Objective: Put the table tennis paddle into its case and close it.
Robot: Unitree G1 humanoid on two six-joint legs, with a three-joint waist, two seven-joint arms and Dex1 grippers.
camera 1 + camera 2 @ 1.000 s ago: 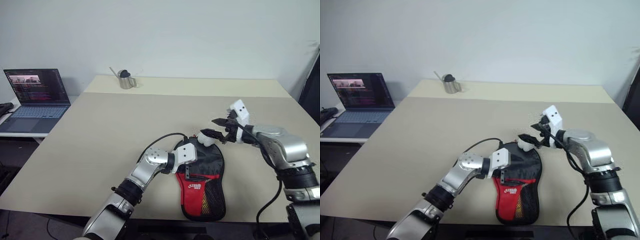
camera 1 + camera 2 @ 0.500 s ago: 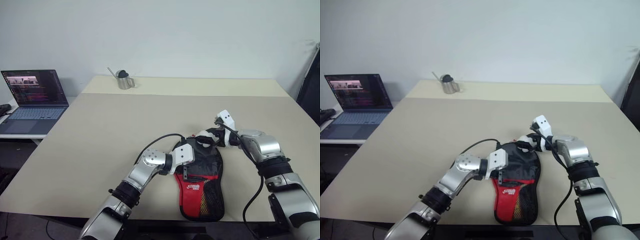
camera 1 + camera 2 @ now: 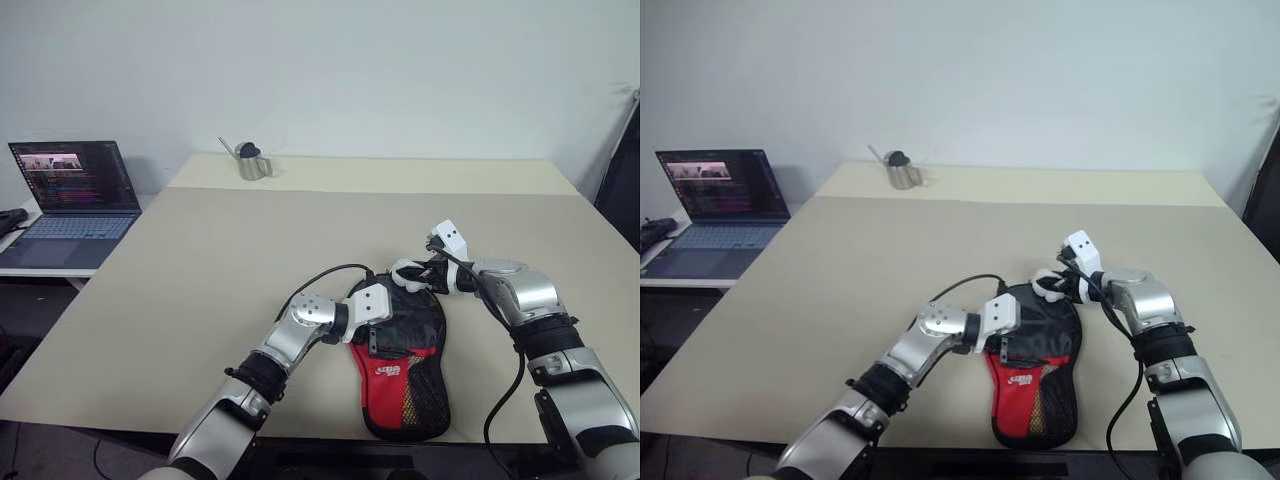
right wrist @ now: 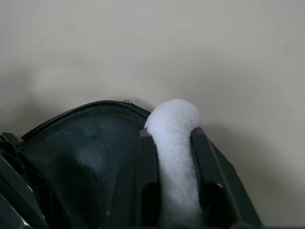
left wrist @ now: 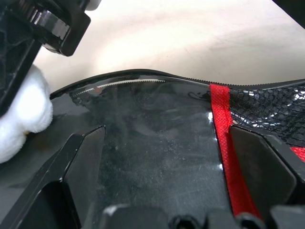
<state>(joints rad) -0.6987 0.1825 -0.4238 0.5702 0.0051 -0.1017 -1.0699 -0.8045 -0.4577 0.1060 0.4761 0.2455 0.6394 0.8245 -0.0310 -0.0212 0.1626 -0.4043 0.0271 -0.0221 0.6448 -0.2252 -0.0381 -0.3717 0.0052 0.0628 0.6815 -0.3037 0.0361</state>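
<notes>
Right wrist view: right claw (image 4: 172,157) pinches white fluffy tab (image 4: 174,138) at case (image 4: 81,143) edge.

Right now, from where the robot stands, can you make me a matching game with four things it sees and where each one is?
Things:
1. soft black and red fabric paddle case
2. small shiny metal can with a spout
3. open dark laptop
4. white fluffy tag

Places:
A. beside the beige table, on the left
B. pinched by the shut right gripper
C. near the table's far edge
D. near the table's front edge, under the open left gripper

Pairs: 1-D, 2-C, 3-A, 4-B
</notes>
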